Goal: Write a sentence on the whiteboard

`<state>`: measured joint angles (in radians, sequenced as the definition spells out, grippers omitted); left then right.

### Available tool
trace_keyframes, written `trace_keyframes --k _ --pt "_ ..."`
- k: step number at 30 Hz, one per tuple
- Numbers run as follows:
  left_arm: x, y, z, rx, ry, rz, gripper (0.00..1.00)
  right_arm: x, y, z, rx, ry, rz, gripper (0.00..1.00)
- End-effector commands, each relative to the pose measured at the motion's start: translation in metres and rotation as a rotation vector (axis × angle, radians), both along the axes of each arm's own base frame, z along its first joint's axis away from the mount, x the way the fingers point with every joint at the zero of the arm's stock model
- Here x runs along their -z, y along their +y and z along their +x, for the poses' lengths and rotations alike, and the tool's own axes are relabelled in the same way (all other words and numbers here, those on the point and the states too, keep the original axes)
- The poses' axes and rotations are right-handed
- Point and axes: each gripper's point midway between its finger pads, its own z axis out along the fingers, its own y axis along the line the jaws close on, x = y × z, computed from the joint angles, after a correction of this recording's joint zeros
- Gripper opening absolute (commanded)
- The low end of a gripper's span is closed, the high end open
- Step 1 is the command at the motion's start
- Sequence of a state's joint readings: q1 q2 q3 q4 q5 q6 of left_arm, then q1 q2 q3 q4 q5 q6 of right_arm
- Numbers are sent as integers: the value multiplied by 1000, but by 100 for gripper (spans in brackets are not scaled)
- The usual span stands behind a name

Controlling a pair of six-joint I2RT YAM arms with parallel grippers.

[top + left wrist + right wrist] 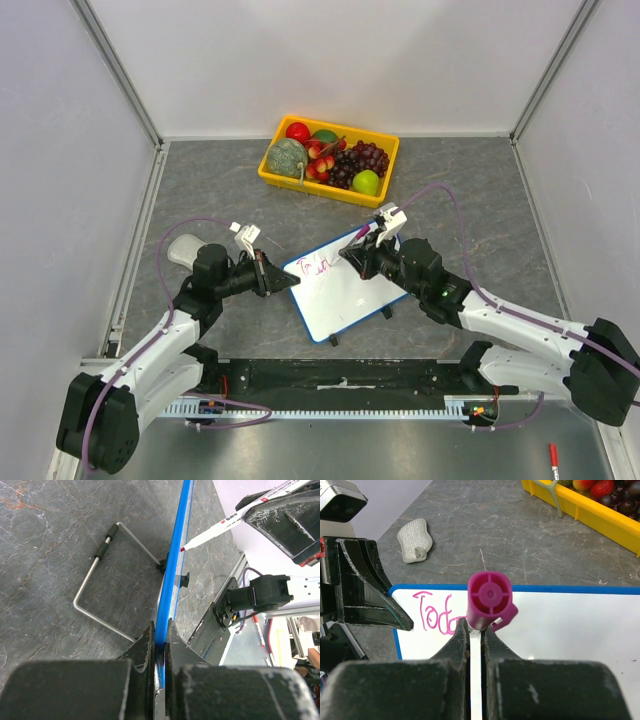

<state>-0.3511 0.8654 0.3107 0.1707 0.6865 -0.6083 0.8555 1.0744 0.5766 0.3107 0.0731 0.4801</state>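
Whiteboard point(350, 295), mid-table in front of the fruit basket point(305, 188), w/ L gripper point(160, 645) clamped on its blue rim and R gripper point(475, 632) closed on the marker point(489, 597) at the sentence point(434, 614): hold board steady, press lightly, keep letters level.

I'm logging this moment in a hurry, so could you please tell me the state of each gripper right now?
Left gripper: shut on the edge of the whiteboard.
Right gripper: shut on the magenta marker.
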Motion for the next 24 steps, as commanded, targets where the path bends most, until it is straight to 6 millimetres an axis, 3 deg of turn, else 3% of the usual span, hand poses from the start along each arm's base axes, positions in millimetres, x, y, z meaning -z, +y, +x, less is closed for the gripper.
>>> trace_keyframes --k 1,5,10,16,24 --pt "33 12 -3 -15 19 135 2 -22 -5 5 36 -36 31 0" --pt "33 12 -3 -14 18 137 2 -46 -6 12 66 -73 64 0" --pt "33 11 -3 -11 19 137 2 -54 -3 23 81 -95 49 0" --pt "32 11 -3 -13 17 137 2 -39 0 28 80 -73 17 0" --pt "34 11 -4 -12 20 140 2 -20 -4 21 60 -46 -8 0"
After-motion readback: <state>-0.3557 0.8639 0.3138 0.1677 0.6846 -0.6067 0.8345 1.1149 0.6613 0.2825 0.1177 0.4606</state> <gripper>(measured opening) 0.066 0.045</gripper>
